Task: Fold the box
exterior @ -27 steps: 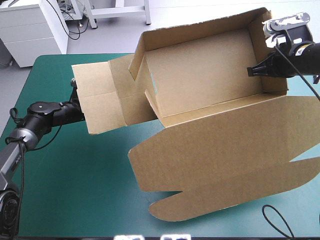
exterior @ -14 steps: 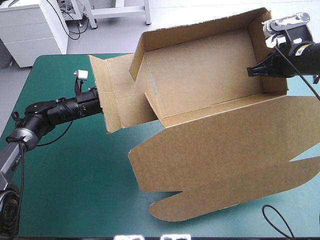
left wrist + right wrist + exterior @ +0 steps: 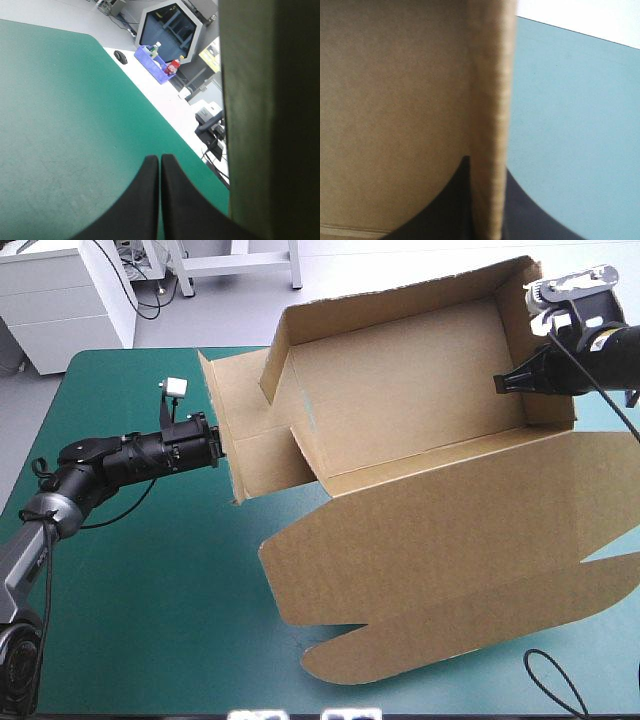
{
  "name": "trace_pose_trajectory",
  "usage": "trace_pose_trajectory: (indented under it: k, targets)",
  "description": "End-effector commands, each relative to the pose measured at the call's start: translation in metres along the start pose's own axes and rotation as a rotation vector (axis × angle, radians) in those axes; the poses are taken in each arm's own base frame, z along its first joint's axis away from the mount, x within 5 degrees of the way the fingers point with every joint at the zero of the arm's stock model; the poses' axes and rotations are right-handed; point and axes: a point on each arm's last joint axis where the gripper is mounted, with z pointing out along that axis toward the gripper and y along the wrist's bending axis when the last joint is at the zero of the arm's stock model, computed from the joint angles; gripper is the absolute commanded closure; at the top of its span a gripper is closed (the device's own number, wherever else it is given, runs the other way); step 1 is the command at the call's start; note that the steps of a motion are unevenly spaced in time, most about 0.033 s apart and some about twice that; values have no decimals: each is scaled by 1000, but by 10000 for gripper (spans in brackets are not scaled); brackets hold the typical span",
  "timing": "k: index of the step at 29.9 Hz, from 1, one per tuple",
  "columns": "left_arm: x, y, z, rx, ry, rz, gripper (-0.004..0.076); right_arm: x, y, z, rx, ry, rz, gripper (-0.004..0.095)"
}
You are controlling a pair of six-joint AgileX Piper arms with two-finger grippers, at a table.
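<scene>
Right gripper (image 3: 487, 167) pinches one end wall of the box (image 3: 410, 400); left gripper (image 3: 160, 159), closed and empty, has the opposite flap just beside it (half raised). Front panel not yet folded.

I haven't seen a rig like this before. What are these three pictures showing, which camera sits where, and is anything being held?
This is a robot with two arms working at a table with a teal-green cover. The wide picture looks down from above and behind the robot. The other two come from a camera on each wrist, looking along that arm's black fingers.

The one thing being worked on is a brown box. It is partly formed, with walls raised and its big lid panel spread open toward the robot.

The right gripper is shut on the box's right wall; its wrist view shows the board's edge between the fingers. The left gripper is shut and holds nothing. Its tip appears to press against the left end flap, and its wrist view shows board beside the fingers.
</scene>
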Motion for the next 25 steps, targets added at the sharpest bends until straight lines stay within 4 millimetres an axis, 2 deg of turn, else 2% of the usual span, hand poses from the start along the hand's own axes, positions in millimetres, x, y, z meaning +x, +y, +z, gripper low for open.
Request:
trace_pose_trajectory:
  k: [1, 10, 19, 22, 25]
  targets:
    - [-17, -45, 6, 198, -19, 39, 731, -4, 2, -20, 10, -62, 1, 927]
    - [-37, -89, 15, 282, 1, 133, 731, -4, -4, -21, 74, -59, 2, 927]
    - [-38, -103, 11, 245, 74, 176, 722, -5, -5, -13, 66, -51, 14, 927]
    - [-39, -104, 11, 250, 68, 166, 649, -5, -5, -12, 61, -51, 15, 927]
    - [-40, -105, 12, 258, 51, 157, 509, -5, -4, -12, 54, -52, 18, 927]
